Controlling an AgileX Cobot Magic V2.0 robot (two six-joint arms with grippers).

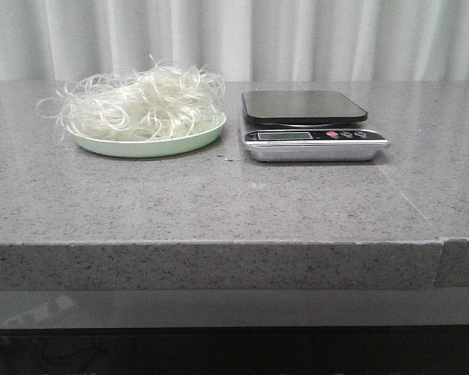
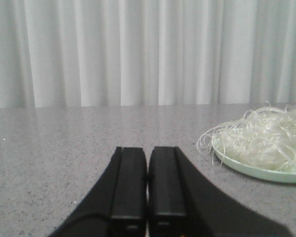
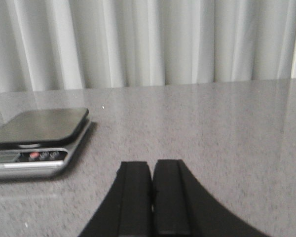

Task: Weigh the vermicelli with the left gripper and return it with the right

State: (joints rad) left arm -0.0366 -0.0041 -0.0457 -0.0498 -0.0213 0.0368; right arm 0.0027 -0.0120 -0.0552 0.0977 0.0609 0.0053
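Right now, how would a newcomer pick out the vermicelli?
On the grey speckled stone table, find the pale green round plate left of the silver kitchen scale. The vermicelli is the fluffy whitish tangle of thin curly strands heaped on it.

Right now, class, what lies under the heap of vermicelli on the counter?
The vermicelli rests on a pale green plate, whose rim shows in front and at its right side. The strands cover the plate's middle, so whether anything else lies beneath them cannot be seen.
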